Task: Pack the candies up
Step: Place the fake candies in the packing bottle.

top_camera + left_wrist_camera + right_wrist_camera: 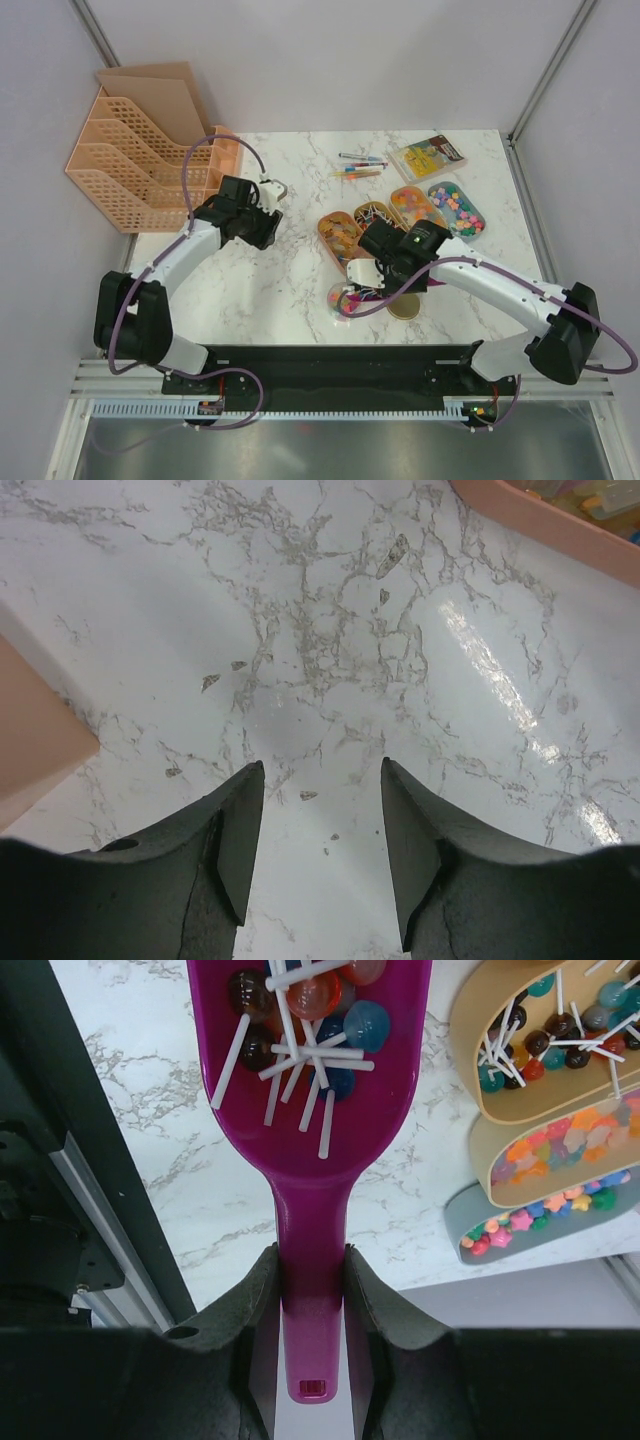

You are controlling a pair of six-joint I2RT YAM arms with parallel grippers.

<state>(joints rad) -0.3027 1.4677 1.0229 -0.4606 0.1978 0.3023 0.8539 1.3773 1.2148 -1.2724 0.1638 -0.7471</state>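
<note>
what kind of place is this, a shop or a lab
Probably a robot test cell, not a shop: plain grey panel walls box in a marble-look table, the left arm and right arm are bolted at its near edge, and the candies look laid out as props.

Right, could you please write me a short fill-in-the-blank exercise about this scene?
The right end effector grips the purple scoop by its ____.
The scoop carries lollipops with ____ sticks.
The left end effector, holding nothing, has its jaws ____ above the marble table.
Missing words: handle, white, open.
</note>
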